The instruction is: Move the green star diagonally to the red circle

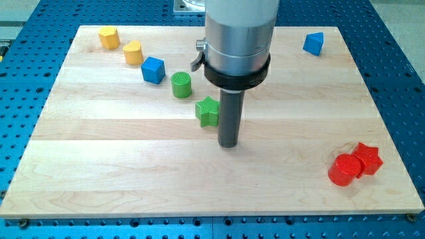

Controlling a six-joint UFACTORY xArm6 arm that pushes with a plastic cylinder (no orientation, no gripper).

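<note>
The green star (207, 111) lies near the middle of the wooden board (133, 172). My tip (228, 144) rests on the board just to the right of the star and a little below it, very close to it. The red circle (343, 170) lies at the view's lower right, touching a red star (367, 158) on its right. The rod and its grey housing (239, 40) hide part of the board's top middle.
A green cylinder (180, 85) stands up-left of the green star. A blue cube (153, 70) and two yellow blocks (133, 52) (109, 37) lie at the upper left. A blue block (313, 43) lies at the upper right.
</note>
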